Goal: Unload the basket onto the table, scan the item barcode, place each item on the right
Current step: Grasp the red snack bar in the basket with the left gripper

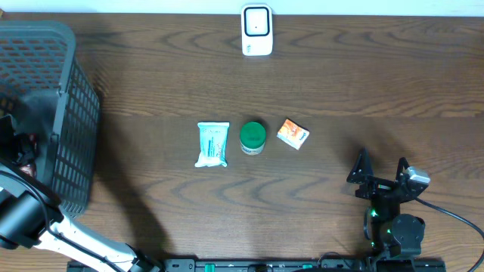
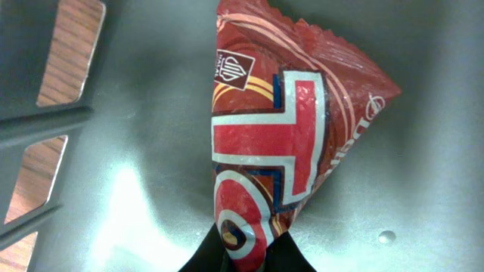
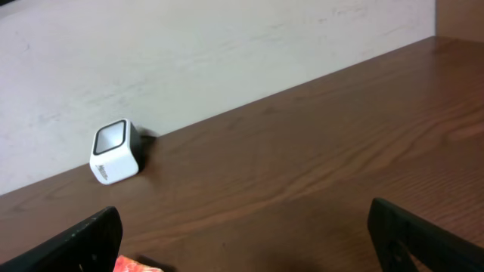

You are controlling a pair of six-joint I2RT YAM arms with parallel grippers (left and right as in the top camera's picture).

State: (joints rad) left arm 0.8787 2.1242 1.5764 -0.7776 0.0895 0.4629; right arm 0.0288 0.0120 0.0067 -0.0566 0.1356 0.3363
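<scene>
In the left wrist view a red snack bag (image 2: 287, 128) with a white-edged cross and a crest lies on the grey basket floor (image 2: 128, 159). My left gripper (image 2: 246, 248) is shut on the bag's lower corner, which is pinched between the dark fingers. From overhead the left arm reaches into the basket (image 1: 72, 113), and the gripper itself is hard to make out there. The white barcode scanner (image 1: 256, 30) stands at the table's far edge and also shows in the right wrist view, scanner (image 3: 116, 151). My right gripper (image 1: 382, 170) stands open and empty at the front right.
A white and teal packet (image 1: 212, 143), a green-lidded jar (image 1: 252, 137) and an orange box (image 1: 293, 134) lie in a row mid-table. A corner of the orange box (image 3: 140, 264) shows near my right gripper's left finger. The basket's slotted wall (image 2: 53, 113) lies to the left of the bag.
</scene>
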